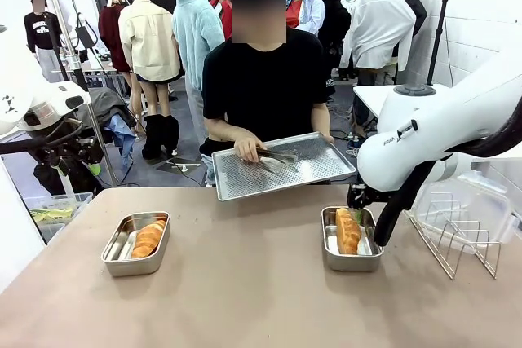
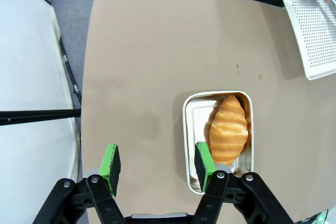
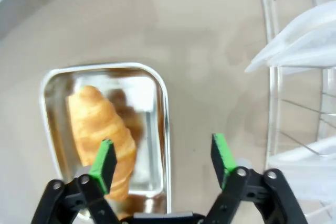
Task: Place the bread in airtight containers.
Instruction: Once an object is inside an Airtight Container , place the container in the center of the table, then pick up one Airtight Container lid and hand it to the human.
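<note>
**Both pans filled, lids not yet on**

- Left steel container (image 1: 136,242): you have it uncovered on the surface (image 1: 261,299), toward the robot's left. The ridged croissant-like roll (image 1: 148,239) lies lengthwise inside it, against one long wall.
- Right steel container (image 1: 351,240): also uncovered, just beside the wire rack (image 1: 457,238). The orange-brown bun (image 1: 347,231) lies along its length, fully within the rim.
- Left jaws: released and holding nothing. They hang above the surface, one green pad (image 2: 203,162) over the near rim of the left container and the other over bare surface, so they are offset from the roll rather than centred on it.
- Right jaws: spread wide and holding nothing, above the right container, one pad (image 3: 103,161) over the bun's near end. The wrist view is blurred, so read the alignment loosely.
- Clear plastic lids (image 1: 465,201): these look to be propped in the wire rack, likely parked within the right arm's reach.
- Perforated tray (image 1: 281,165): the person holds it tilted at the far edge, one hand (image 1: 247,149) on the tongs (image 1: 277,155). No bread lies on it.

Your likely remaining work is covering and sealing both containers.
</note>
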Robot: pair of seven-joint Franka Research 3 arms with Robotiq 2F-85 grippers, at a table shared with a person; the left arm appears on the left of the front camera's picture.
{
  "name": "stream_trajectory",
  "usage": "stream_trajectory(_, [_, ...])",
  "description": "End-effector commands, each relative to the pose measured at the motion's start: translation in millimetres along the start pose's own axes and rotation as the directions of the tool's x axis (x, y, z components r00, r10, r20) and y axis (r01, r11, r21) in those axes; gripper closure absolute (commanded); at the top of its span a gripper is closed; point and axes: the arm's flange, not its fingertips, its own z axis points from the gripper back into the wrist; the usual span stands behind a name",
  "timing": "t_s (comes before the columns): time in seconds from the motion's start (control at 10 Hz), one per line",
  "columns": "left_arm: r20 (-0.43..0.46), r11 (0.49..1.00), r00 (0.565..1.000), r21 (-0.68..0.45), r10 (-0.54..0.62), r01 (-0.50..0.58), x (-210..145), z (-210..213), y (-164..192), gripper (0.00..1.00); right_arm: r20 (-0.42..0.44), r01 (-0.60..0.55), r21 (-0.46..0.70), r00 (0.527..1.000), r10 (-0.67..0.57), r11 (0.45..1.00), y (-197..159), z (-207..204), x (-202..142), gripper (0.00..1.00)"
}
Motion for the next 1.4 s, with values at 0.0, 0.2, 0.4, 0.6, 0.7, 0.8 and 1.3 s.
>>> stream_trajectory(0.0, [0.002, 1.000, 1.000, -0.001, 0.006, -0.006, -0.8, -0.2, 0.8, 0.26, 0.057, -0.016, -0.030, 0.998, 0.018, 0.999, 4.4, 21.0, -5.4, 0.02])
stream_trajectory(0.2, [0.002, 1.000, 1.000, -0.001, 0.006, -0.006, -0.8, -0.2, 0.8, 0.26, 0.086, -0.041, -0.035, 0.995, 0.044, 0.999, 8.6, 35.7, -8.1, 0.02])
stream_trajectory(0.4, [0.002, 1.000, 1.000, -0.001, 0.006, -0.006, -0.8, -0.2, 0.8, 0.26, 0.111, -0.070, -0.047, 0.991, 0.075, 0.996, 11.6, 49.3, -12.9, 0.02])
stream_trajectory(0.6, [0.002, 1.000, 1.000, -0.001, 0.006, -0.006, -0.8, -0.2, 0.8, 0.26, 0.087, -0.042, 0.000, 0.995, 0.042, 0.999, 9.4, 44.0, -1.5, 0.02])
stream_trajectory(0.7, [0.002, 1.000, 1.000, -0.001, 0.006, -0.006, -0.8, -0.2, 0.8, 0.26, 0.087, -0.042, 0.000, 0.995, 0.042, 0.999, 9.4, 44.0, -1.5, 0.02])
stream_trajectory(0.8, [0.002, 1.000, 1.000, -0.001, 0.006, -0.006, -0.8, -0.2, 0.8, 0.26, 0.087, -0.042, 0.000, 0.995, 0.042, 0.999, 9.4, 44.0, -1.5, 0.02])
stream_trajectory(1.3, [0.000, 1.000, 1.000, 0.000, 0.000, 0.000, 0.0, 0.0, 0.0, 0.26, 0.092, -0.048, -0.008, 0.995, 0.049, 0.999, 7.6, 45.7, -3.7, 0.02])
